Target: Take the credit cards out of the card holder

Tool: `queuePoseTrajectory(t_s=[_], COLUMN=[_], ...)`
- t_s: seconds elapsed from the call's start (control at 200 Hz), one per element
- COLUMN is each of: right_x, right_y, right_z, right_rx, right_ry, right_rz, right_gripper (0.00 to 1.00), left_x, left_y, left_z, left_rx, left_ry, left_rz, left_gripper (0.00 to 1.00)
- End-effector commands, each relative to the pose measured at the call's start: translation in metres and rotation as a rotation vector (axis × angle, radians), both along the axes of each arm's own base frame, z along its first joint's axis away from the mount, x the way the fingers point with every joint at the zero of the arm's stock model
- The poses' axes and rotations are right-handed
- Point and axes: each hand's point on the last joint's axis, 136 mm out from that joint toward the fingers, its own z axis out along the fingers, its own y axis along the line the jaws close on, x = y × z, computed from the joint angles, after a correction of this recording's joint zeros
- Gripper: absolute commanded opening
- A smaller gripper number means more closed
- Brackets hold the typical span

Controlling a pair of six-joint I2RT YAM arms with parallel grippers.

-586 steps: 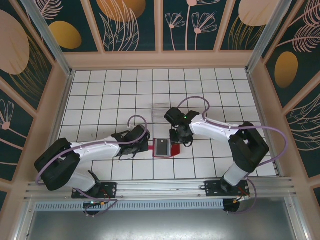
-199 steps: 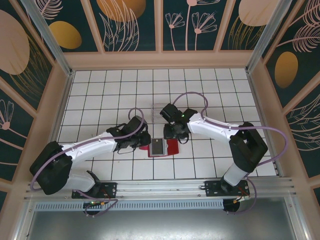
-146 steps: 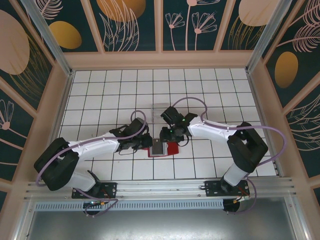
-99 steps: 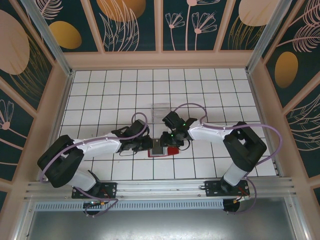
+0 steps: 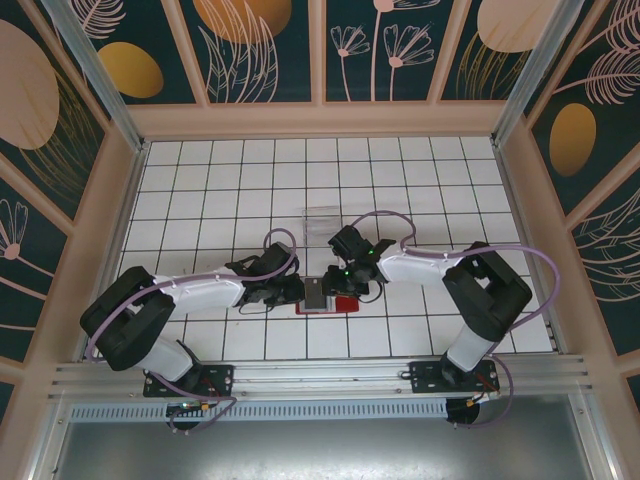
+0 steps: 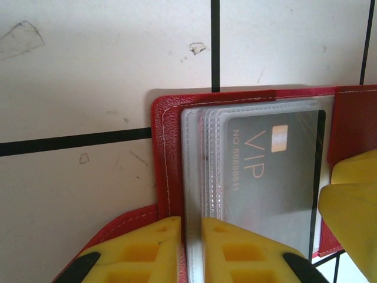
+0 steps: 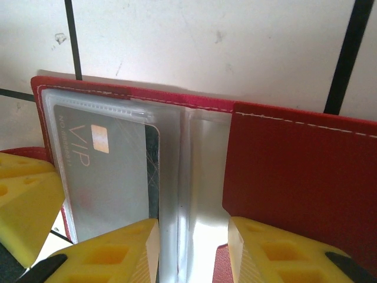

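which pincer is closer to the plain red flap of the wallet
Right. The right pincer has one finger over the red flap; the left pincer sits at the card holder's opposite edge.

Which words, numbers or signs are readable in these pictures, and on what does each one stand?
"VIP": on the grey credit card inside the clear sleeve of the red card holder.
"NO 8888811": small print beside it, same card; the last digits are uncertain.
No other text is readable.
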Motion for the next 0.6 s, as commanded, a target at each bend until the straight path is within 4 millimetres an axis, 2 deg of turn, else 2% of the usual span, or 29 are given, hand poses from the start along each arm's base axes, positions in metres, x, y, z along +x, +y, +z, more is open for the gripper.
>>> queuePoseTrajectory(t_s=[0.0, 0.25, 0.596], right_x=[0.002, 0.007, 0.006], right_y=[-0.002, 0.005, 0.003], right_z=[0.007, 0.02, 0.011], right_rx=[0.013, 0.047, 0.032], right_ry=[-0.02, -0.037, -0.028], right_rz=[-0.024, -0.024, -0.026], right_gripper=[0.37, 0.37, 0.37], left_x=[0.0, 0.008, 0.005], left_y=[0.007, -0.006, -0.019], left_z=[0.001, 0.027, 0.012], left_rx=[0.025, -0.029, -0.018], left_ry=[-0.016, -0.057, -0.033], left_rz=[0.0, -0.006, -0.046], left_gripper=[0.18, 0.24, 0.29])
